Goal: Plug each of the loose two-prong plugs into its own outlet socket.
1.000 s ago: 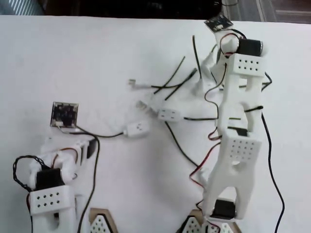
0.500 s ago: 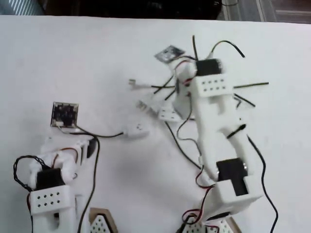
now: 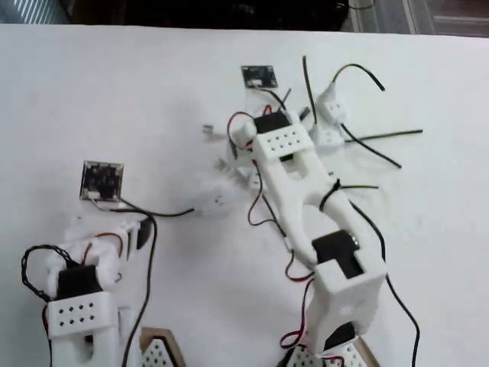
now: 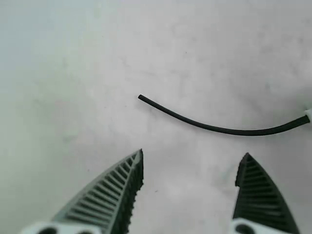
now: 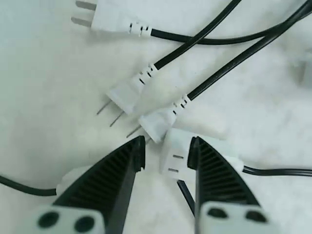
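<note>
Plug [image 5: 156,124]: loose, just ahead of right pincer [image 5: 168,146].
Socket [image 5: 174,157]: between its half-open jaws.
Left pincer [image 4: 193,156]: wide; cable [image 4: 214,127] ahead on worktop [image 4: 73,73].

A: What is the right arm [image 3: 294,172] covering in the high view?
B: It is hiding the outlet socket [image 5: 171,157] and some plugs [image 5: 124,95] lying under it. A second socket [image 3: 216,200] is appearing blurred.
A: And the wrist views?
B: A finger of the right tool [image 5: 167,142] is masking part of that outlet socket. The black cable [image 4: 214,127] is running off the picture's edge.
</note>
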